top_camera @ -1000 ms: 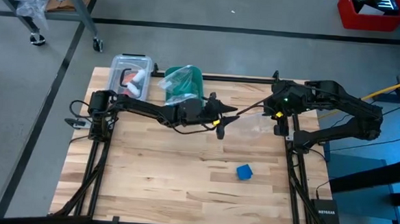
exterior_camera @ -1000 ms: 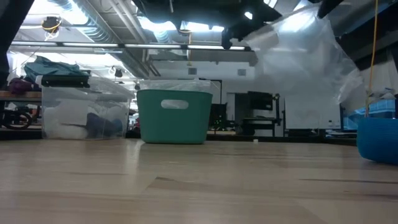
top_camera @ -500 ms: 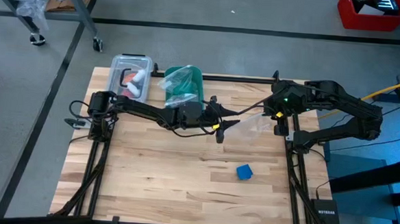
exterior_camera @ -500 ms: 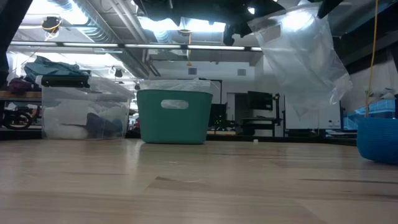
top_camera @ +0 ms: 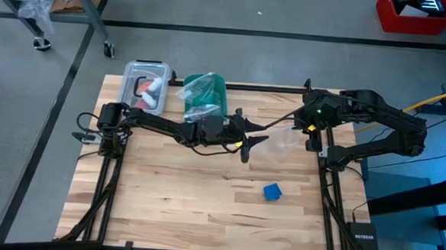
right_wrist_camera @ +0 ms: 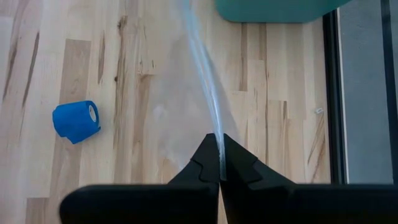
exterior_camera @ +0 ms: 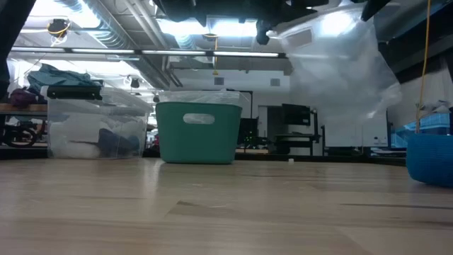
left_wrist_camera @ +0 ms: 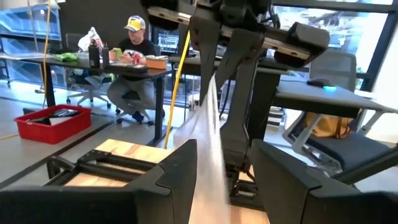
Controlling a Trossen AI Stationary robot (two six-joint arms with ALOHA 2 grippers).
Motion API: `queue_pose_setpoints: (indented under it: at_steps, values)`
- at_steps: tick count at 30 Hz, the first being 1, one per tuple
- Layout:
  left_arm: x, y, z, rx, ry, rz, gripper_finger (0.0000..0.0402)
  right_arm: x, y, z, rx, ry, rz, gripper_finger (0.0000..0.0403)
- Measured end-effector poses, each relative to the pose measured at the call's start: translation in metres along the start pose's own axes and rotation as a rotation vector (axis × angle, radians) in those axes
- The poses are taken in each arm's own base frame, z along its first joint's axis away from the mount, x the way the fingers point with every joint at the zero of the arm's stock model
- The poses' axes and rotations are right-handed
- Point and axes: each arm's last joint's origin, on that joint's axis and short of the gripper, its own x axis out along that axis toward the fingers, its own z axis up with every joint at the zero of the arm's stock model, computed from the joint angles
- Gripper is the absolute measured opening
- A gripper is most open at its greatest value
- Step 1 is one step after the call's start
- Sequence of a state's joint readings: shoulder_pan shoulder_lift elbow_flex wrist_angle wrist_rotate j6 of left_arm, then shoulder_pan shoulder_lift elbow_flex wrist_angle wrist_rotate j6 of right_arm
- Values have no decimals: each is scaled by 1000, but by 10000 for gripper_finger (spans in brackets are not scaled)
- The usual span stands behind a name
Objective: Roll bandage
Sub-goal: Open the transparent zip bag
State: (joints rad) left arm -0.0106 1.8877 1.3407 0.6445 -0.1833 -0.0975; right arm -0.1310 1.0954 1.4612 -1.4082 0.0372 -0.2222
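Observation:
The blue bandage (top_camera: 272, 192) lies as a small roll on the table's near right part, untouched; it also shows in the right wrist view (right_wrist_camera: 76, 121) and at the low view's right edge (exterior_camera: 430, 157). Both grippers are at a clear plastic bag (top_camera: 282, 140), held up in the air between them (exterior_camera: 340, 64). My right gripper (top_camera: 305, 131) is shut on the bag (right_wrist_camera: 186, 93). My left gripper (top_camera: 246, 141) is open, with the bag's film (left_wrist_camera: 210, 124) running between its fingers. My left gripper (left_wrist_camera: 224, 168) has its two fingers apart with the bag's edge (left_wrist_camera: 211, 180) between them. The bag's corner (exterior_camera: 272, 34) stays up at this gripper. Whether a finger is inside the bag cannot be told. My right gripper (right_wrist_camera: 220, 163) pinches the bag's edge (right_wrist_camera: 217, 127) between its two shut fingertips. The film runs away from the fingers as a taut line. The bag is clear of the table and hangs below the fingers.
A teal bin (top_camera: 206, 93) lined with plastic stands at the table's far edge, also in the low view (exterior_camera: 198, 132). A clear lidded box (top_camera: 149, 84) stands to its left. A person sits at a desk in the room beyond (left_wrist_camera: 134, 46).
The bag has changed shape between the grippers: half a second ago it hung narrower and lower, and now it is spread wider with its left corner drawn out toward my left gripper. The bandage roll has not moved.

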Motion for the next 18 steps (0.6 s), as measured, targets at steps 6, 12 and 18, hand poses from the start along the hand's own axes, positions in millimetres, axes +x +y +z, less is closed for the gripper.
queue_pose_setpoints:
  at_steps: [6,12,18]
  values:
    - [0,0,0,1,5,1,143,0,0,0,0,0,0,1]
    - [1,5,1,0,-7,11,143,0,0,0,0,0,0,1]
    - [2,11,1,-44,-8,25,143,0,0,0,0,-1,-1,1]
